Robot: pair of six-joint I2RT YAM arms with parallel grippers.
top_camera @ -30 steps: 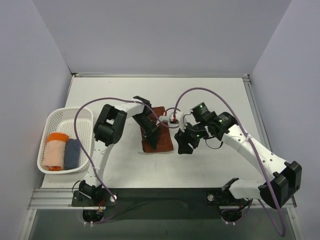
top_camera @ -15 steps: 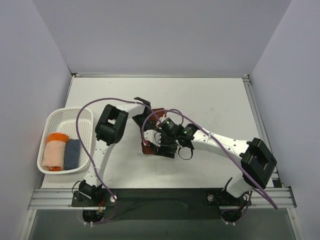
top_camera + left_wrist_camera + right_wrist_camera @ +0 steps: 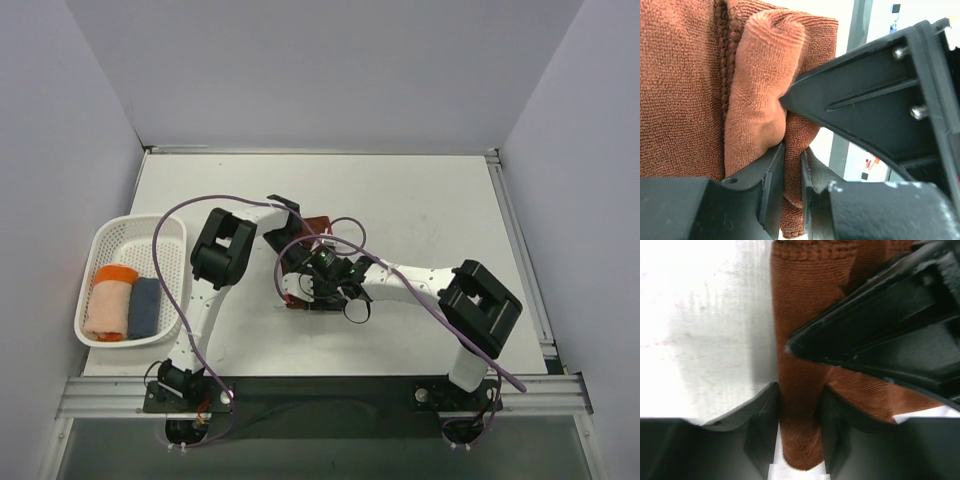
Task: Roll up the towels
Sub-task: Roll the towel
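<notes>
The rust-brown towel (image 3: 319, 223) lay on the white table (image 3: 430, 200), a little left of its middle, and both arms met over it, so from above only its far corner and a strip of its near edge showed. In the left wrist view, the left gripper (image 3: 792, 150) was clenched on a thick fold of that towel: the cloth bulged out above the two dark fingers (image 3: 771, 176) and a thin layer was pinched in the narrow slot between them. A finger of the other arm crossed the right side of that view, its tip pressing into the same fold. In the right wrist view, the right gripper (image 3: 800, 390) grasped a narrow, folded or rolled length of the towel, with cloth filling the gap and touching both fingers; the towel's stitched hem lay at the top of that view, and bare table showed to the left of it. At the left edge of the table stood a white lattice basket (image 3: 132, 224), right beside the left arm. Inside it the peach-orange towel (image 3: 108, 303) and the slate-blue towel (image 3: 146, 307) lay rolled, side by side and touching, the peach one on the left.
</notes>
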